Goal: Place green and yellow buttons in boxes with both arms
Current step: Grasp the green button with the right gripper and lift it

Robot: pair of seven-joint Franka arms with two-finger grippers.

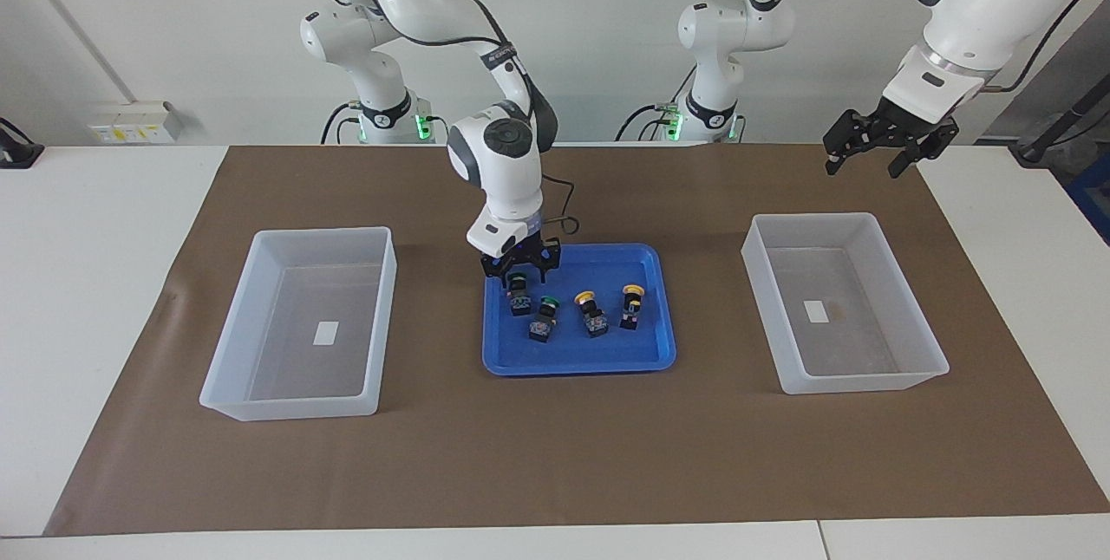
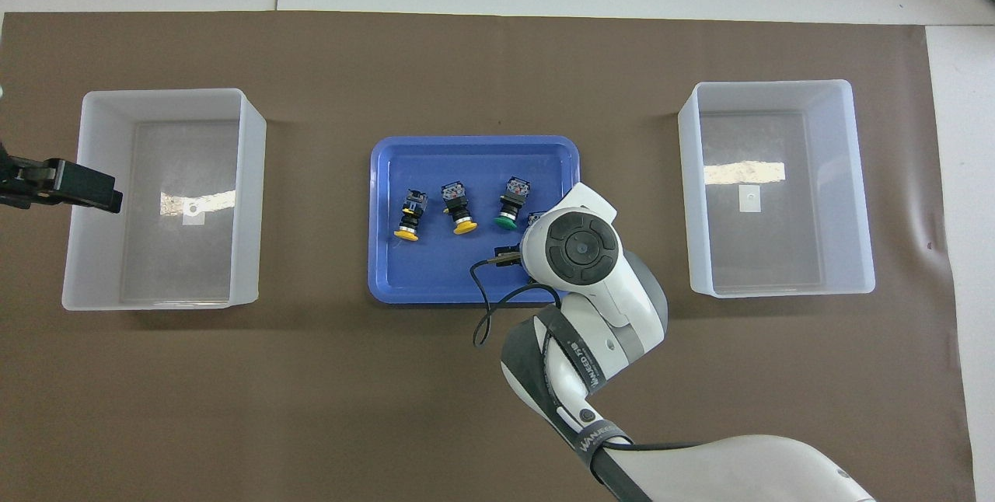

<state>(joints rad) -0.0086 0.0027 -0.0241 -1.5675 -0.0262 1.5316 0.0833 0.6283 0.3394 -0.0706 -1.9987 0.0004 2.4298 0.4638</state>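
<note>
- Four buttons are seen lying in a row in the blue tray (image 1: 659, 352) at the middle of the brown mat (image 1: 555, 456).
- The right gripper (image 1: 519, 272) is lowered into the tray at the end nearer the right arm, directly over the end green button (image 1: 519, 293), with its fingertips at either side of the green cap.
- Its fingers are seen spread around that cap; whether the cap is actually touched or clamped cannot be told.
- The second green button (image 1: 543, 318) lies just beside the first, slightly farther from the robots, followed by one yellow button (image 1: 591, 314) and the other yellow button (image 1: 631, 306) toward the left arm's end of the tray.
- The right arm is bent steeply down from its base, with the wrist nearly vertical above the tray's rim.
- The left gripper (image 1: 874, 149) is held high, with fingers spread wide and nothing between them, over the rim of the box at the left arm's end (image 1: 867, 382); that arm is waiting.
- The box at the right arm's end (image 1: 260, 400) holds only a small white label, as does the other.
- In the overhead view the right wrist covers the end green button and the gripper itself, so that only three buttons are shown clearly; the facing view shows all four.
- In the overhead view the left gripper (image 2: 78, 193) appears over the rim of its box.
</note>
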